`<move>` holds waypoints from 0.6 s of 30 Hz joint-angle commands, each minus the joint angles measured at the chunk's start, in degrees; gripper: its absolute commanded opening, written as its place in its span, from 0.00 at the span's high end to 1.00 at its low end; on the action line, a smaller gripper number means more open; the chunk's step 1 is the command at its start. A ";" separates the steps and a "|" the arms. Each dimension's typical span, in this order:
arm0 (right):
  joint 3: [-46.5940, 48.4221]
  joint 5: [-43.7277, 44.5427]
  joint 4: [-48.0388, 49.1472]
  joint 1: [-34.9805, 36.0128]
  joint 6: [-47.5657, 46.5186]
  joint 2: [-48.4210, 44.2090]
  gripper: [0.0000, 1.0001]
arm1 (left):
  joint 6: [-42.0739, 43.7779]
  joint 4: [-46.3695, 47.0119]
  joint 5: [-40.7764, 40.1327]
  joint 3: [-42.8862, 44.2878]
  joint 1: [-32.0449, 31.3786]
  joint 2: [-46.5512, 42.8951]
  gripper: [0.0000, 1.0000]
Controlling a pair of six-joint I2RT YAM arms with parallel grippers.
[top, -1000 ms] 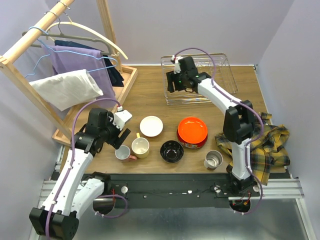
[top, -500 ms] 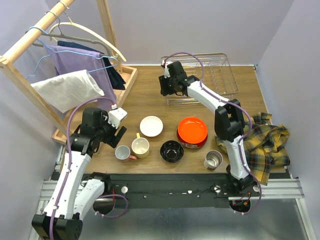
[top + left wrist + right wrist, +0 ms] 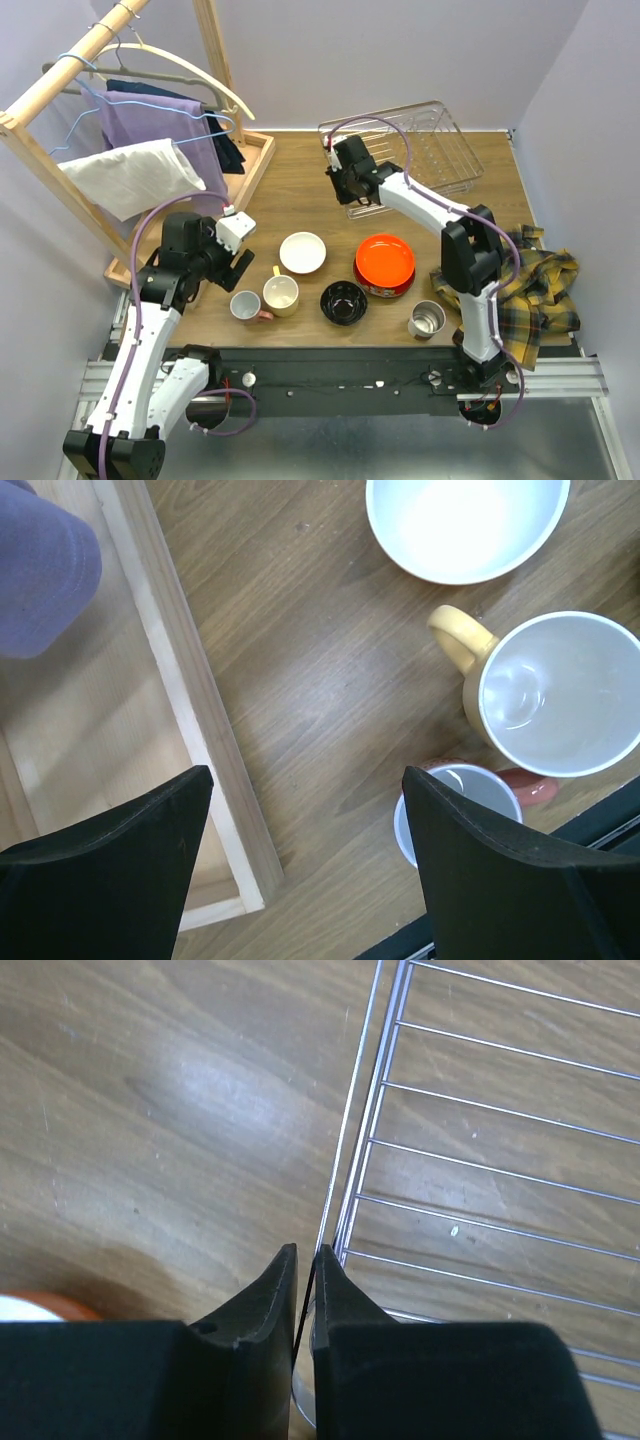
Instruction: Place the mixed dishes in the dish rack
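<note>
Clenched right gripper (image 3: 304,1252): pinches a thin rim wire of the dish rack (image 3: 435,150), jaws almost touching, wire between them. From the top view, grips at the rack's near-left corner. Rack location: far right part of the table (image 3: 300,185), skewed to the table edge. Cannot tell whether any corner is off the wood.

Released left gripper (image 3: 305,775): hangs wide open above bare wood, between the wooden tray (image 3: 195,700) rim and the mugs. Touches nothing, holds nothing.

Dishes, all on the table, outside the rack, nearer the arms:
- white bowl (image 3: 302,252), upright, near table middle, well apart from the rack.
- yellow mug (image 3: 281,294), upright, handle toward the white bowl, just in front of it.
- pink mug (image 3: 245,306), just beside the yellow mug on its left, partly hidden by a left finger in the wrist view.
- black bowl (image 3: 343,302), right of the yellow mug, apart from it.
- orange-red bowl (image 3: 385,263), just behind-right of the black bowl.
- steel cup (image 3: 427,319), upright, near the table's front edge, close to the plaid cloth (image 3: 535,285).

Plaid cloth crumpled at the right table edge, beside the right arm.
</note>
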 commanded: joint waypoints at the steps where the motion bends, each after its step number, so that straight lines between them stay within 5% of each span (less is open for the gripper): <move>1: -3.95 -0.25 -0.33 2.35 -3.33 -4.66 0.86 | 1.42 2.68 3.19 -1.42 0.19 0.34 0.14; 18: -25.74 -5.60 -7.54 4.19 -13.51 -21.27 0.99 | 2.39 6.37 7.05 -4.49 0.10 0.25 0.14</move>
